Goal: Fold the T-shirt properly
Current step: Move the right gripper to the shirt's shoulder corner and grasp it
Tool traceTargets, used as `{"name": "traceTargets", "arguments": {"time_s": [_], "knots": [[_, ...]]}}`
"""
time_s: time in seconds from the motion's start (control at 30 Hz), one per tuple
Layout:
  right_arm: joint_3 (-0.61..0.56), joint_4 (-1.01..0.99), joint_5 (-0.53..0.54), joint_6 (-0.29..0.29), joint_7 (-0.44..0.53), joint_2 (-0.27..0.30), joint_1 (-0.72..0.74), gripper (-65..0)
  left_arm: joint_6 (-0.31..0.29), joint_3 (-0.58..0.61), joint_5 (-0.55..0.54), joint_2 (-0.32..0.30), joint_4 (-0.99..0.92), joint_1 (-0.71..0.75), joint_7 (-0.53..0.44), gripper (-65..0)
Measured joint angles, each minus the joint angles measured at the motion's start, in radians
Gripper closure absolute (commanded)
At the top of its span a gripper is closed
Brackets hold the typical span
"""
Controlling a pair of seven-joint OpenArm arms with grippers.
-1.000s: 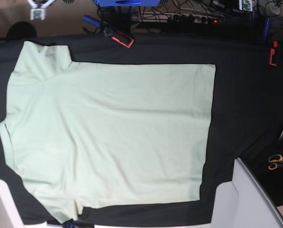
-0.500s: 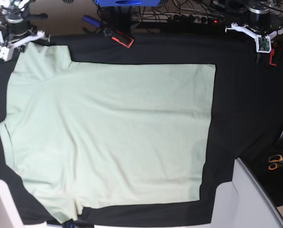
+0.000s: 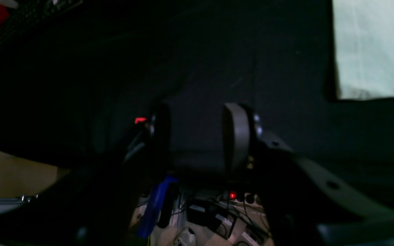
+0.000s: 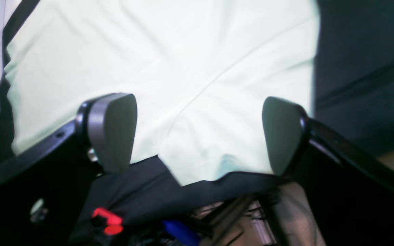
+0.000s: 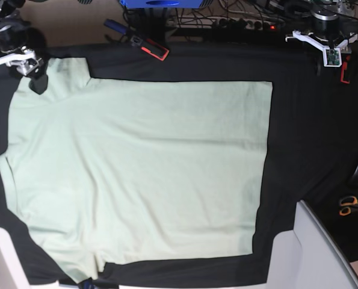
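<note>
- Lying flat and fully spread, the large pale mint-green short-sleeved cotton T-shirt (image 5: 136, 174) covers most of the black cloth (image 5: 305, 138) on the table; no fold shows anywhere, so by my judgement the task is at its very start.
- Both sleeves lie out to the sides at the left of the base view, 1 at the far edge and 1 at the near edge, and the straight hem (image 5: 266, 162) runs down the right side.
- Folding both sleeves inward and doubling the body over is all left to do.
- Right gripper (image 4: 198, 133) hovers above the far-left sleeve with its 2 grey pads spread wide; the mint cloth shows between them and nothing is pinched.
- Left gripper (image 3: 195, 136) hangs over bare black cloth at the far right, well apart from the shirt's far hem corner (image 3: 371, 51); its jaws stand partly apart with nothing between them.
- Neither arm touches the shirt as far as I can tell.
</note>
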Motion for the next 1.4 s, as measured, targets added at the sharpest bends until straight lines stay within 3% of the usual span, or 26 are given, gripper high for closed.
{"name": "traceTargets", "arguments": {"time_s": [0.1, 0.33, 0.77, 0.97, 1.13, 1.23, 1.27, 1.33, 1.4], "knots": [[0.074, -0.122, 0.026, 0.034, -0.032, 0.013, 0.061, -54.6, 0.0, 0.0, 0.0, -0.005, 0.0, -0.01, -0.002, -25.2], [0.211, -0.28, -0.056, 0.115, -0.09, 0.039, 0.148, -54.6, 0.0, -0.031, 0.0, -0.019, 0.0, -0.01, -0.001, -25.2], [0.18, -0.437, -0.053, 0.136, -0.039, 0.054, 0.183, -53.4, 0.0, -0.026, 0.0, -0.015, 0.0, -0.009, 0.0, -25.2], [0.06, -0.431, -0.053, 0.135, -0.032, 0.055, 0.187, -40.2, 0.0, -0.026, 0.0, -0.014, 0.0, -0.009, -0.001, -25.4], [0.034, -0.433, -0.051, 0.138, -0.037, 0.052, 0.187, -32.6, 0.0, -0.026, 0.0, -0.014, 0.0, -0.009, -0.001, -25.5], [0.034, -0.435, -0.054, 0.137, -0.051, 0.051, 0.187, -21.8, 0.0, -0.026, -0.01, -0.014, -0.002, -0.01, -0.001, -25.9], [0.034, -0.438, -0.055, 0.134, -0.054, 0.051, 0.187, -16.7, 0.0, -0.026, -0.05, -0.014, -0.007, -0.01, -0.003, -26.2], [0.035, -0.44, -0.064, 0.134, -0.069, 0.049, 0.187, -3.0, -0.008, -0.026, -0.156, -0.018, -0.029, -0.011, -0.002, -32.9], [0.035, -0.443, -0.068, 0.135, -0.073, 0.046, 0.187, -0.1, -0.066, -0.018, -0.267, -0.045, -0.051, -0.009, 0.002, -38.0]]}}
